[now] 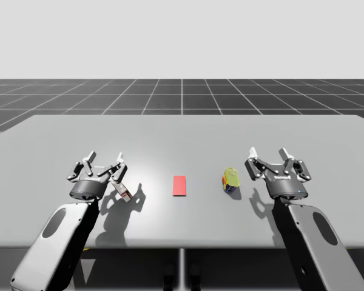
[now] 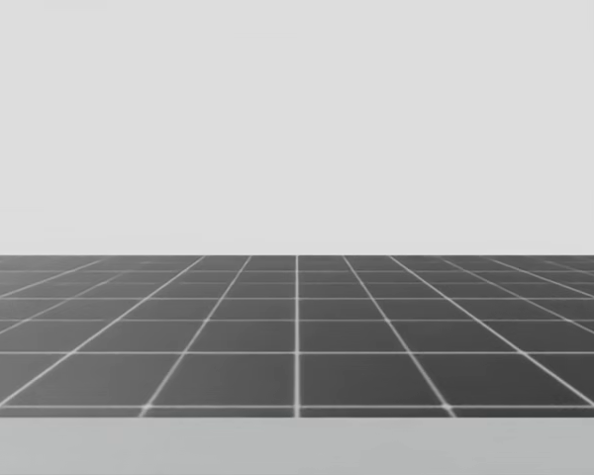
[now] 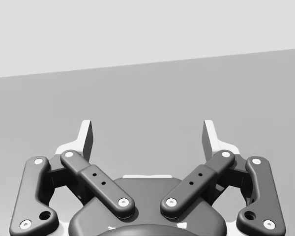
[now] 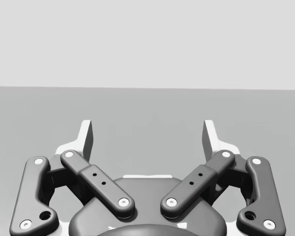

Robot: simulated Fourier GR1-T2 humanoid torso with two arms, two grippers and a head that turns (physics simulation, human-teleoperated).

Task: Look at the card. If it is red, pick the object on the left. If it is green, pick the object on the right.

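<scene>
Card: red, flat on bench, about midway btwn the two objs.
Head: head view looks out over the far bench edge at the gridded floor. Step in hand, I judge, is the look itself. Tip head down until the card sits mid-picture before any arm goes.
Rule: red means take the left obj, i.e. the small red-and-white box.
Box: lying on the bench, left of the card and well apart from it. It is just beside the left end effector, toward the near edge.
Left end effector: fingers spread wide, nothing btwn them. It aims along the bench, not down at the box.
Approach: prob. pull back and pitch down so the box comes btwn the fingers. Square them to its narrower sides, descend w/ both fingers clear, close, then lift straight up.
Right end effector: also wide open and empty, near the yellow-green can. No job for it in the red branch.
Can: right of the card, tilted on the bench; not the target.
Risk: the box looks small and light. One finger touching first could skid or spin it, so centre it before closing.
</scene>
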